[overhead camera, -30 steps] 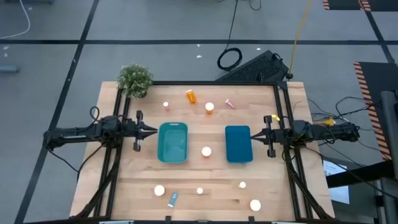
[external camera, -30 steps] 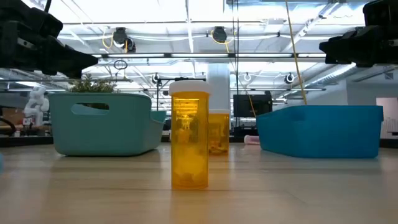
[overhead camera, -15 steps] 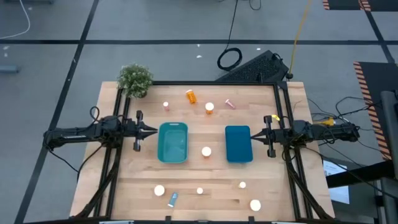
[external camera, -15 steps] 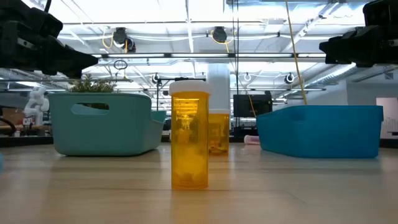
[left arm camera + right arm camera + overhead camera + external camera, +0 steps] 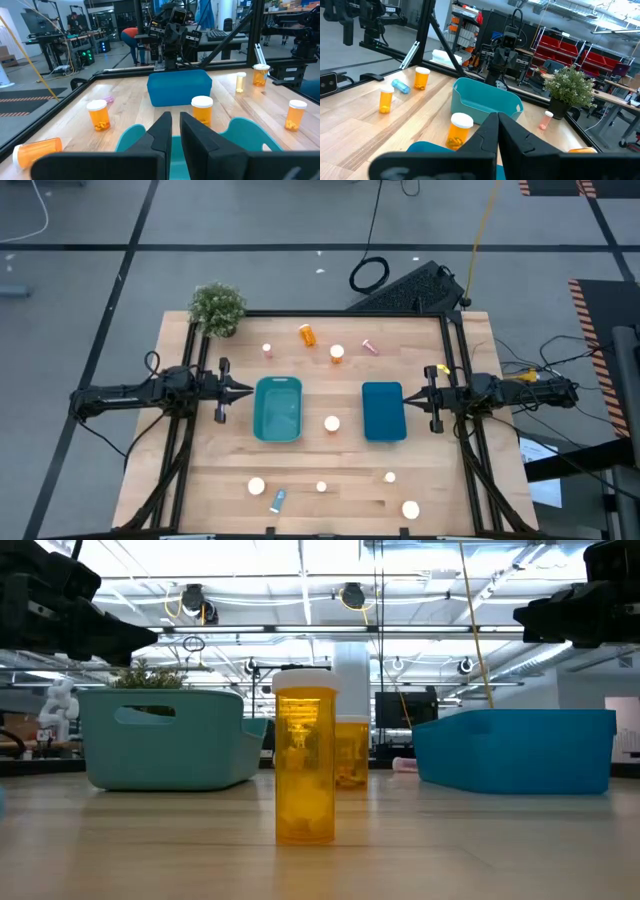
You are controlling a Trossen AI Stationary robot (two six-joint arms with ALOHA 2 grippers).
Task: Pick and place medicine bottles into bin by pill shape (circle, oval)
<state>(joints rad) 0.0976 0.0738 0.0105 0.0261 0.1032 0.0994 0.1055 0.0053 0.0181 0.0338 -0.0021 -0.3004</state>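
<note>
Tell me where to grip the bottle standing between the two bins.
Grip the upright orange bottle across its body just below the white cap, coming straight down from above. It stands in the gap between the teal bin and blue bin, so side approaches look cramped.

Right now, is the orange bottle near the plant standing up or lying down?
Lying down. The orange bottle shows its long side from above, and the left wrist view shows it flat on the table.

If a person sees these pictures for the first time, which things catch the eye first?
Two bins stand mid-table: a teal bin near the left gripper, a darker blue bin near the right gripper. An upright orange bottle stands between them, and a green plant marks the far left corner.
</note>
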